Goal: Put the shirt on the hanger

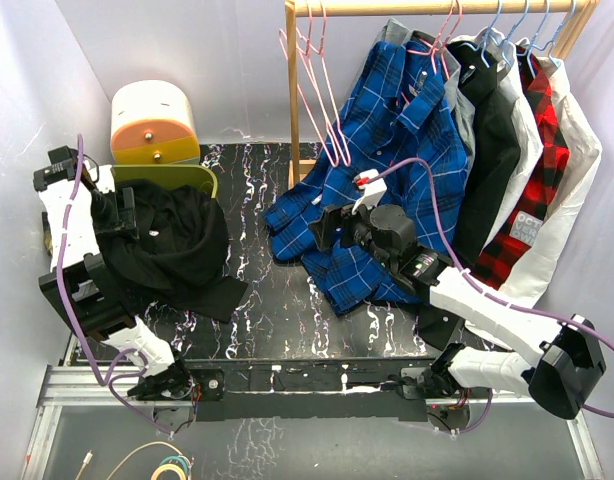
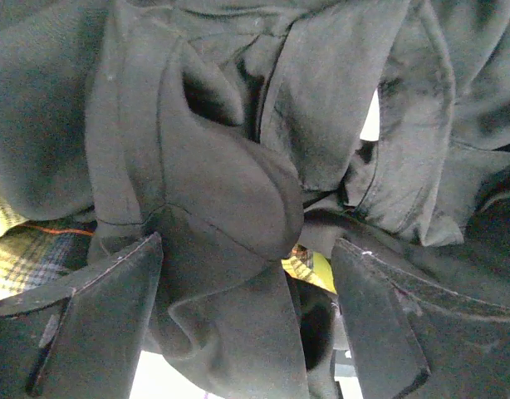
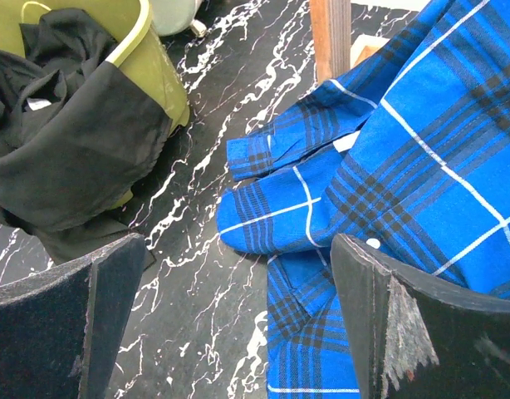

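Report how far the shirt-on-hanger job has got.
Done: nothing yet. The black shirt lies bunched in the yellow-green bin, and the pink hanger hangs bare on the rack. In hand: the left end effector is open with shirt fabric between its fingers; the right end effector is open beside the blue plaid shirt. Remaining: grip, lift, dress the hanger.

The large black soft-fabric shirt point(image 1: 177, 245) lies crumpled, spilling from a yellow-green bin point(image 1: 192, 176); the thin pink wire hanger point(image 1: 320, 105) hangs bare on the wooden rail point(image 1: 387, 8).

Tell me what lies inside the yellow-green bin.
The black shirt fills the bin and spills over its rim; a patch of yellow plaid fabric shows underneath. Anything deeper is covered.
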Robot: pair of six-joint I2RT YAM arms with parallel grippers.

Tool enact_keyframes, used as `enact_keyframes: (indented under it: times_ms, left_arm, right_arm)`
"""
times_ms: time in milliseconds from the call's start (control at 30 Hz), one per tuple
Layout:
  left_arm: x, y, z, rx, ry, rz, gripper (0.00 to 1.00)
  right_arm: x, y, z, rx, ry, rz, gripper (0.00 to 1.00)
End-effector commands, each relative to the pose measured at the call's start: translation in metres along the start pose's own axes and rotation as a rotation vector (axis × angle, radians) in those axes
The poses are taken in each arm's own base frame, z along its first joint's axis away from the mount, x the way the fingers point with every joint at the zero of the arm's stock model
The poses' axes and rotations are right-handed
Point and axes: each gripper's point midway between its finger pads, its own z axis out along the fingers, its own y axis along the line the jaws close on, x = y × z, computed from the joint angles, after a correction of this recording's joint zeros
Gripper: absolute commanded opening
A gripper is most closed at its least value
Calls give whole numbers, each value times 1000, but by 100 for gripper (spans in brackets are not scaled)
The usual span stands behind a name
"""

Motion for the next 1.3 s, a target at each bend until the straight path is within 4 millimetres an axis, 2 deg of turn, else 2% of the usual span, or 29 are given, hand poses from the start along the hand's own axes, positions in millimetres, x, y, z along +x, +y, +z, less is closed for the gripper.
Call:
enact_keyframes:
  times_ms: [0, 67, 100, 167, 200, 267, 367, 433, 533, 633, 767, 867, 933, 967, 1067, 1167, 1267]
  left_arm:
    - [-3, 7, 6, -27, -33, 16, 71]
    - [-6, 0, 2, 14, -44, 28, 28]
    - [-11, -3, -6, 30, -63, 31, 0]
    - [-25, -15, -34, 83, -144, 48, 0]
    - [-34, -21, -56, 102, -206, 62, 0]
    - [-50, -33, -105, 136, -346, 102, 0]
    - [-59, -57, -183, 177, -576, 201, 0]
    - [-55, -70, -228, 178, -721, 270, 0]
    - [-39, -85, -286, 142, -910, 353, 0]
    - [-19, -100, -333, 100, -1101, 444, 0]
    - [8, -119, -388, 22, -1388, 558, 0]
    - [17, -127, -410, 8, -1474, 600, 0]
    - [16, -129, -411, 29, -1445, 602, 0]
    - [14, -130, -413, 41, -1431, 602, 0]
    - [12, -131, -417, 52, -1426, 599, 0]
    - [10, -129, -418, 40, -1444, 586, 0]
    - [7, -125, -415, 34, -1430, 575, 0]
  right_arm:
    - [-27, 18, 2, -66, -70, 34, 98]
    - [-25, 26, 0, -113, -60, 29, 98]
    - [-26, 34, -3, -165, -59, 12, 98]
    - [-23, 60, -16, -333, -65, -50, 98]
    - [-23, 72, -25, -421, -82, -78, 98]
    - [-19, 98, -45, -606, -103, -123, 98]
    - [-10, 116, -57, -747, -81, -171, 98]
    - [-1, 123, -57, -812, -35, -204, 98]
    - [-1, 131, -49, -860, -35, -243, 98]
    - [-18, 136, -32, -853, -124, -268, 98]
    - [-48, 147, 1, -840, -256, -339, 98]
    - [-66, 154, 28, -823, -335, -362, 98]
    - [-78, 163, 45, -836, -354, -340, 98]
    - [-74, 167, 57, -855, -337, -324, 98]
    - [-76, 187, 73, -937, -334, -285, 98]
    - [-55, 211, 78, -1077, -282, -262, 98]
    - [-31, 229, 71, -1182, -237, -286, 98]
